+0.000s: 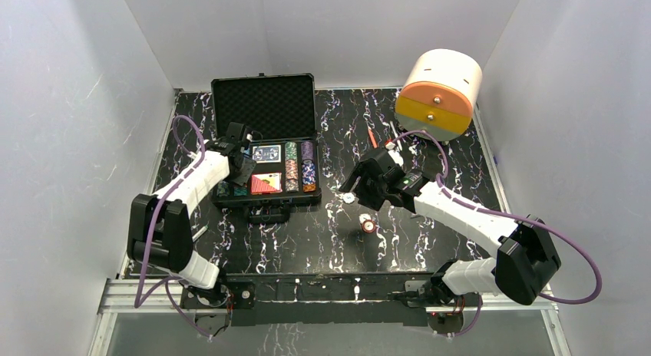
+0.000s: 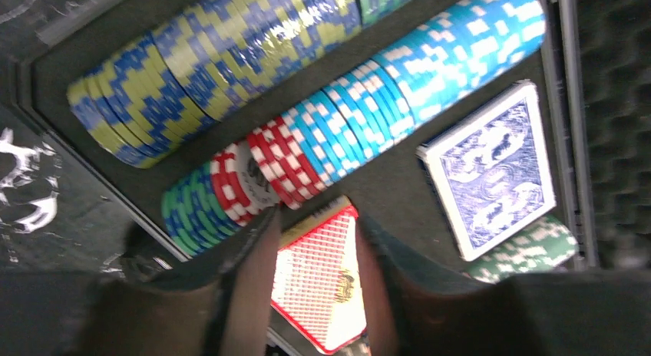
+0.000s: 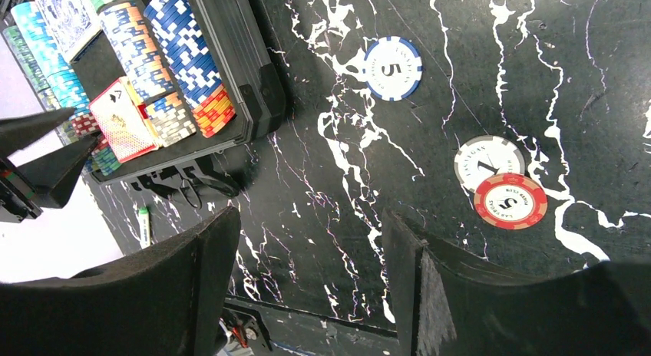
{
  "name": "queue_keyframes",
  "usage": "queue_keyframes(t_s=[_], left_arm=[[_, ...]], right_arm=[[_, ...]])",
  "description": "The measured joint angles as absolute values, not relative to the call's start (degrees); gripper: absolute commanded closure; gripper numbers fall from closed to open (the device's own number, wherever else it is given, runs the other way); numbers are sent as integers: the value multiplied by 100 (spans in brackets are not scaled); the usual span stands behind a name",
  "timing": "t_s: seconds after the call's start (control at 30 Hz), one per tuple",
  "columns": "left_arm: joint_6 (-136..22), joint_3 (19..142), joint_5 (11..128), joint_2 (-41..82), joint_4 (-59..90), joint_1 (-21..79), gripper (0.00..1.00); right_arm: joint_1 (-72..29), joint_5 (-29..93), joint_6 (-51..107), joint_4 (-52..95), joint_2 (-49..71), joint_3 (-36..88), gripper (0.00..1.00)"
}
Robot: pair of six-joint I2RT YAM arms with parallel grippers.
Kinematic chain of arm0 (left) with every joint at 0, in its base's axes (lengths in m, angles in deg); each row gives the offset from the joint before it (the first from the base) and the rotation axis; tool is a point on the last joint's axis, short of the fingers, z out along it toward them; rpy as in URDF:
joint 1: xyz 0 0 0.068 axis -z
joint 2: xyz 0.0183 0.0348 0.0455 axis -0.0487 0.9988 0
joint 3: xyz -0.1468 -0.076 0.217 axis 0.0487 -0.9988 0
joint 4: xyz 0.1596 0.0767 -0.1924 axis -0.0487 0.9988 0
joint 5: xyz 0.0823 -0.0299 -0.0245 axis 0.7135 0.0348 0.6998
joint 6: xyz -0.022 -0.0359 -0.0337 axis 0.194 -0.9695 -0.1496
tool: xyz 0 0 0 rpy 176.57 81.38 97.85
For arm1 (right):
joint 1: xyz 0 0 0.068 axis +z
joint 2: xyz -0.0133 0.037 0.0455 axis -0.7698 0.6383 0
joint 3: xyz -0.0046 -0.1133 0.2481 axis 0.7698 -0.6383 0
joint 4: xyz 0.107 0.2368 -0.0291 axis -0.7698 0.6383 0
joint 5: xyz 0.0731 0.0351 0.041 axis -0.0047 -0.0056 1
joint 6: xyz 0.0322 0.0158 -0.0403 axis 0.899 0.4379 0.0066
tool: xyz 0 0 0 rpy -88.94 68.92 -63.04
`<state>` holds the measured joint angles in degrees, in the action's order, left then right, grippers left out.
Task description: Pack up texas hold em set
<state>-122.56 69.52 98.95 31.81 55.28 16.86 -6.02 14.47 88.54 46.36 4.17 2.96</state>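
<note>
Three loose poker chips lie on the bench (image 1: 307, 241), right of the case: one blue-and-white chip (image 3: 392, 68), one white chip (image 3: 489, 162), and one red chip (image 3: 510, 201) overlapping the white one's edge. One black case (image 1: 265, 103) sits open at far left of centre, lid up, foam lined. Inside are two card decks, the red-backed deck (image 2: 322, 295) near and the blue-backed deck (image 2: 491, 172) just beyond it. Left wrist view shows two long chip rows on edge: a blue-and-yellow row (image 2: 215, 57) and a mostly light-blue row (image 2: 414, 72). Left fingers (image 2: 246, 279) are apart over the chip row just left of the red-backed deck; contact cannot be told. Right fingers (image 3: 192, 279) are apart, nothing between them, above bare bench near the three chips. One white-and-orange cylinder (image 1: 439, 91) sits far right, with two pens beside it, an orange pen (image 1: 372, 136) and a white pen (image 1: 394, 131).
</note>
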Motion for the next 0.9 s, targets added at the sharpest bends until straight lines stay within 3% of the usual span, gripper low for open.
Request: queue_keyframes(t_s=[0.13, 0.37, 0.53, 0.73, 0.9], left_arm=[[-12208, 6972, 9856, 3161, 5393, 1718, 49], [-12066, 6972, 10017, 2903, 5459, 1721, 63], [-11881, 6972, 10107, 2610, 5561, 1721, 63], [-11015, 6920, 10028, 1880, 5432, 1721, 46], [-9590, 6325, 9357, 798, 4650, 1718, 23]], right_arm=[[-602, 1469, 8854, 4636, 415, 294, 25], [-602, 1519, 8854, 4629, 415, 294, 25], [-602, 1528, 8782, 4616, 415, 294, 24], [-622, 1323, 8181, 4662, 503, 314, 22], [-685, 1084, 7521, 5047, 1034, 460, 22]])
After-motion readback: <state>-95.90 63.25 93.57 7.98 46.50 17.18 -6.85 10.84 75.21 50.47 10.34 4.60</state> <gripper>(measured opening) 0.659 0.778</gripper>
